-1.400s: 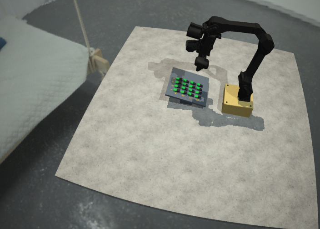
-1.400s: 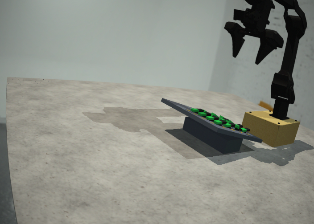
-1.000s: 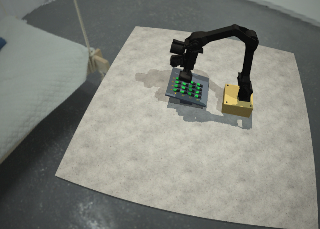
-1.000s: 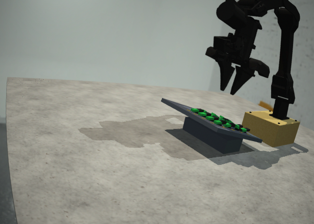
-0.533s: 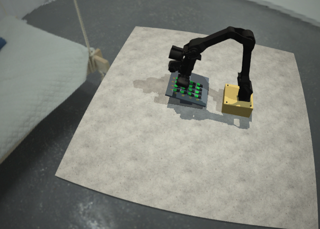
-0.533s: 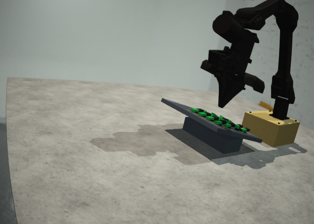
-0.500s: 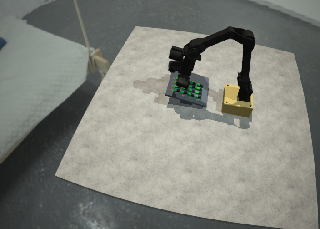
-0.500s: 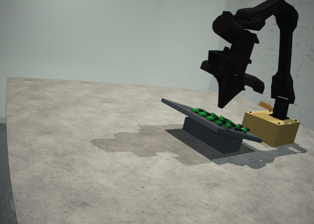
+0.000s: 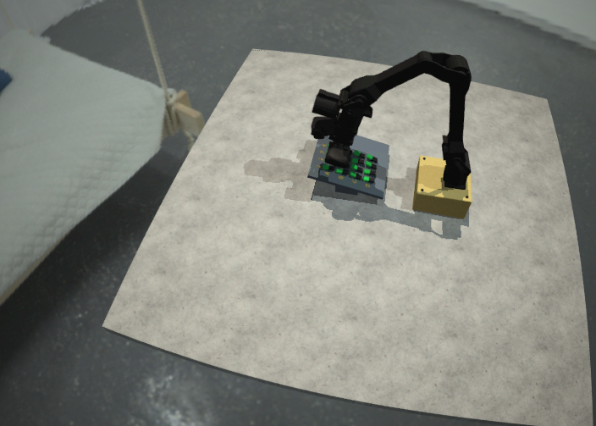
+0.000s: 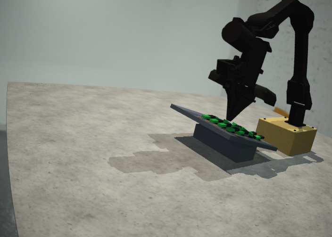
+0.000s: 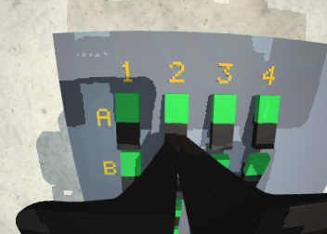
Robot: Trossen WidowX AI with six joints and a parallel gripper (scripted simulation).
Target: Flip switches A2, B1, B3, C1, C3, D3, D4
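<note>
The tilted grey switch panel [image 9: 380,157] [image 10: 187,111] [image 11: 81,54] carries rows of green and black rocker switches, with yellow labels 1 to 4 and A, B showing in the wrist view. My gripper [image 11: 176,141] [image 10: 231,118] [image 9: 338,163] is shut and empty. Its tips stand at the near, black end of switch A2 [image 11: 176,110], whose far end shows green. Switches A1 [image 11: 128,110], A3 [image 11: 223,111] and A4 [image 11: 269,111] lie beside it. My fingers hide most of rows B, C and D in the wrist view.
The arm's yellow base block [image 9: 440,187] [image 10: 285,135] stands right of the panel on the mottled grey mat [image 9: 289,291]. A white quilted bed [image 9: 57,146] and a wooden post with rope [image 9: 180,111] lie off the mat to the left.
</note>
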